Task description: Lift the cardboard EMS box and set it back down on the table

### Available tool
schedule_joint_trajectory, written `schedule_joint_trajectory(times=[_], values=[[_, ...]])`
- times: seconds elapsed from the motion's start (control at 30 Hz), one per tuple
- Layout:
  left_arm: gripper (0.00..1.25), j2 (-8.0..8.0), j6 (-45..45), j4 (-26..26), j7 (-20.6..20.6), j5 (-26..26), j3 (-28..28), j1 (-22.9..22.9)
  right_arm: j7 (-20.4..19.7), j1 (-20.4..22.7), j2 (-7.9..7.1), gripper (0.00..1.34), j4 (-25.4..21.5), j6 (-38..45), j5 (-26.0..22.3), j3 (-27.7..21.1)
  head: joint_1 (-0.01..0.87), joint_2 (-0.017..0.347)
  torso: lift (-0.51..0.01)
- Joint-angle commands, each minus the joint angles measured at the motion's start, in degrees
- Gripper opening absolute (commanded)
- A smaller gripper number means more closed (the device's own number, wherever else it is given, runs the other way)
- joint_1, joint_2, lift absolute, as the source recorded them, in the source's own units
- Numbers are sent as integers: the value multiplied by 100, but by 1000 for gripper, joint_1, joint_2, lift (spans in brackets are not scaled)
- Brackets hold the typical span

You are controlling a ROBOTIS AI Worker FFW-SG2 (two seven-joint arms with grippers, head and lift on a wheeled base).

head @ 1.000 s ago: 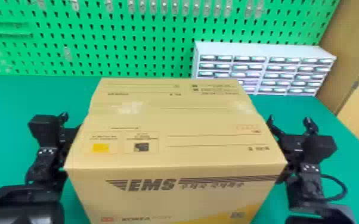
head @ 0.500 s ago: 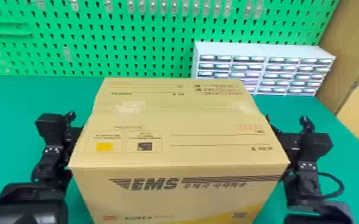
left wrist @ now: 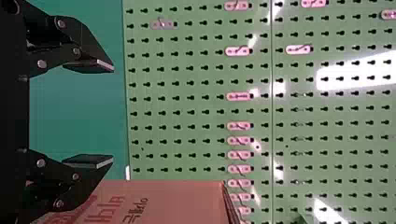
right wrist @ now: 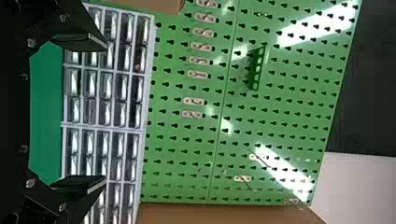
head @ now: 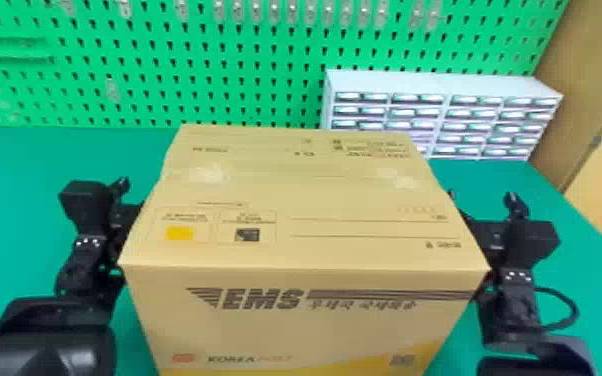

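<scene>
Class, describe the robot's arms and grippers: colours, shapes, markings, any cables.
The left arm and right arm are black, with boxy housings and small white dots; a black cable loops beside the right one. The left gripper and right gripper have black fingers, flat pads, round metallic screws.

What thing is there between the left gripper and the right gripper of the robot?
The cardboard EMS box is between the left gripper and the right gripper; the head view shows this.

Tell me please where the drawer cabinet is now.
In the head view, the cabinet stands at the right, behind the box, before the pegboard.
</scene>
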Motion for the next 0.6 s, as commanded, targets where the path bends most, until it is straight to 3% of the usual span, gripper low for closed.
schedule_joint_trajectory(times=[0.0,0.57], values=[[696,0,0,-84,46,5,6,-46,0,-31,-4,1058,-80,-1,0,3,678,-14,-88],[696,0,8,-260,2,-39,-38,-397,0,-374,-83,1058,-159,52,0,170,678,-14,-88]])
